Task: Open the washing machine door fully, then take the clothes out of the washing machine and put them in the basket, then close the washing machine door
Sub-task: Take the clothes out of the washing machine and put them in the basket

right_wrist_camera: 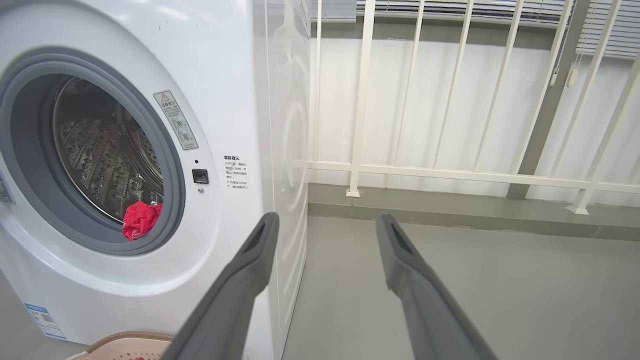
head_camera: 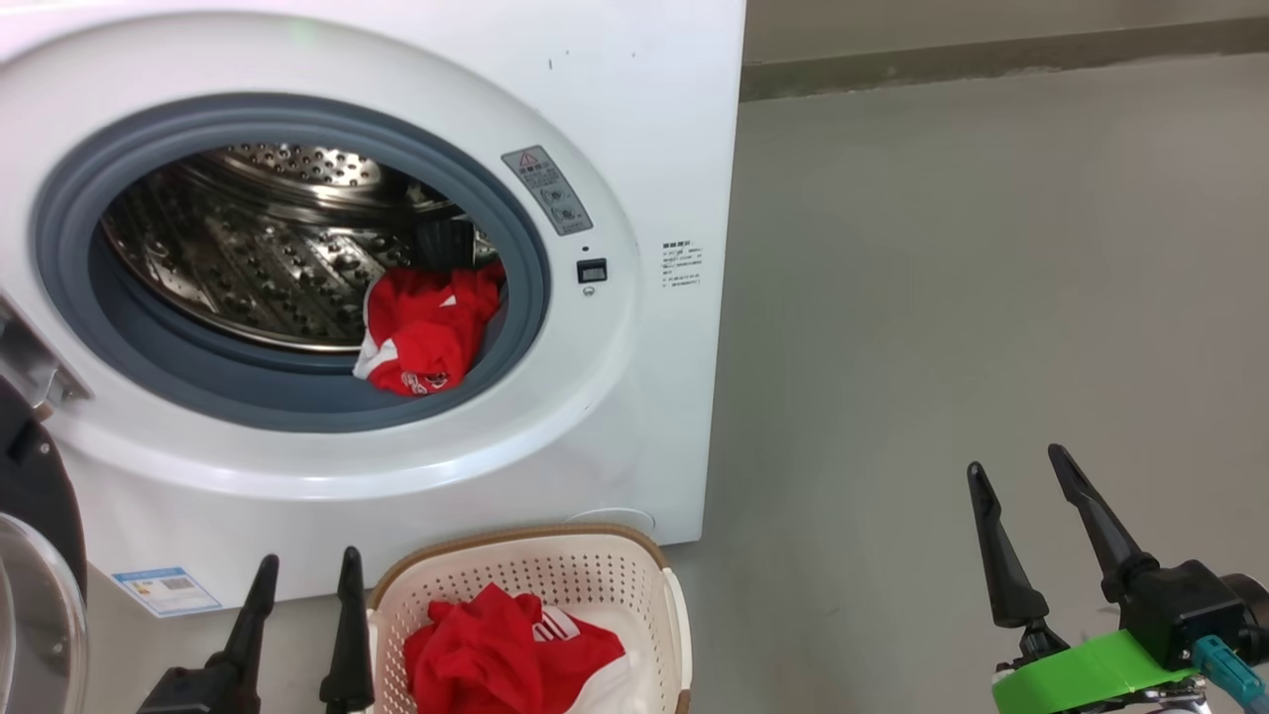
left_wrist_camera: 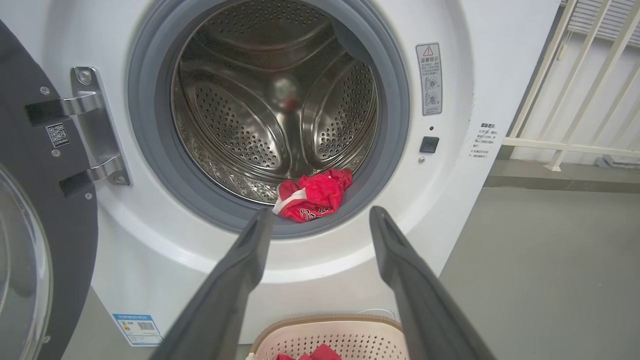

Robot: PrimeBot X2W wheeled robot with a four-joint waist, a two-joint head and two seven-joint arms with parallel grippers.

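Both claws stand wide, nothing between their fingers. In the head view the left claw (head_camera: pixel 308 557) rises from the bottom edge with its base cut off. The right claw (head_camera: pixel 1016 458) is well apart from it over bare floor (head_camera: pixel 942 297), with green tape (head_camera: pixel 1081 676) on its wrist.

Ahead of the left claw is the washing machine (head_camera: pixel 644 99), its door (left_wrist_camera: pixel 30 210) swung open to that claw's left and cut off by the frame edge. One red garment (head_camera: pixel 426 327) lies at the front lip of the drum (left_wrist_camera: pixel 240 115), just past the left claw's fingertips in its wrist view. Its lettering is too small to read, and a dark shape behind it cannot be made out.

Just beside the left claw, on its right, sits the basket (head_camera: pixel 634 580), its near end cut off. A second red garment (head_camera: pixel 496 654) lies inside. Whether the white under it is cloth or the basket's base I cannot tell.

Beyond the right claw stands a white railing (right_wrist_camera: pixel 450 172).
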